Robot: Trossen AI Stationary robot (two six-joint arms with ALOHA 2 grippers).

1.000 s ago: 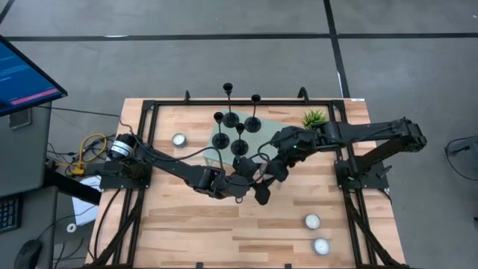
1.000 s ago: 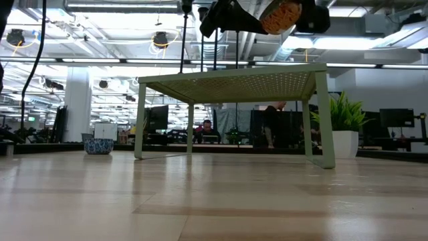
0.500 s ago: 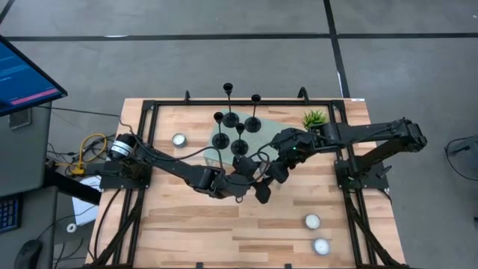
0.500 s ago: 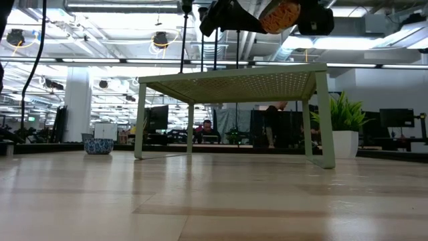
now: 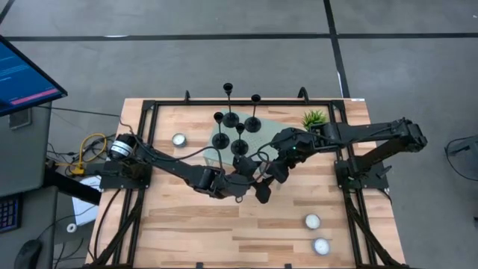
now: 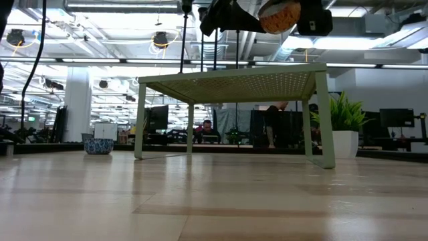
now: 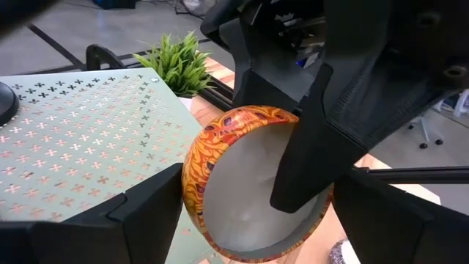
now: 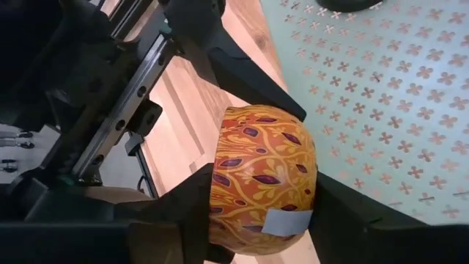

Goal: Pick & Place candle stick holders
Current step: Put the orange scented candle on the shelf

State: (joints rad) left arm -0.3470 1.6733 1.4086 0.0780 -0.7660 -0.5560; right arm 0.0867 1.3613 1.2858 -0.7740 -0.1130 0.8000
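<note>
Four holders, high view: all four candle holders (image 5: 230,119) stand upright, close together on the pale green stand (image 5: 265,134) at the back of the worktop (image 5: 187,232).
Hands, high view: the left hand (image 5: 258,193) and right hand (image 5: 275,170) meet just in front of the stand, near none of the holders.
Low view: we see an orange patterned bowl (image 6: 279,15) held high above the stand's top, clear of it.
Left wrist view: the bowl sits within the left hand; that hand grips it.
Right wrist view: the right hand is clamped on the bowl, one finger (image 8: 194,202) inside and one outside.
Done: we judge the holders may already be set on the stand, though we cannot be sure.
Left: no holder is in either hand, so any picking remains ahead.
</note>
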